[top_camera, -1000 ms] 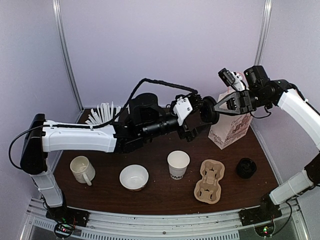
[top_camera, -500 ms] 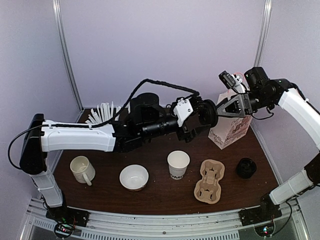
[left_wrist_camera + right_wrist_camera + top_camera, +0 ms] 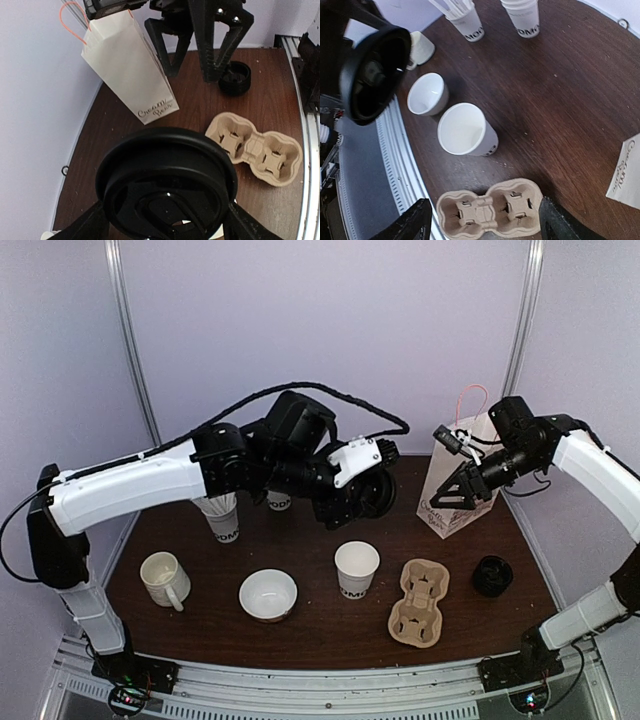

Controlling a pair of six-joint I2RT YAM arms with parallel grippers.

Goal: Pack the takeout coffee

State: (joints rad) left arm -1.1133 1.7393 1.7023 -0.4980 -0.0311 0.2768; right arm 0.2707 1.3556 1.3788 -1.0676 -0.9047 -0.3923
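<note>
Left end effector (image 3: 165, 222) grips lid (image 3: 165, 170); overhead view unclear.

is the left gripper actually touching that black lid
Touching. The left wrist view shows the black lid wedged between the left gripper's jaws, its rim against both with no gap.

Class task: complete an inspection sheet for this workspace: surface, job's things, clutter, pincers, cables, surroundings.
Surface: dark brown wooden table, few pale specks.
Job's things: lidless white paper cup upright; black plastic lid lying on the table; beige cardboard cup carrier, empty; white paper bag standing.
Clutter: white ceramic mug, white bowl, stacked white paper cups.
Pincers: left pincer grips a second black plastic lid; right pincer open, empty.
Cables: black cable arching over the left arm.
Surroundings: pale lilac walls; metal rails at the wall corners and along the table's front edge.
</note>
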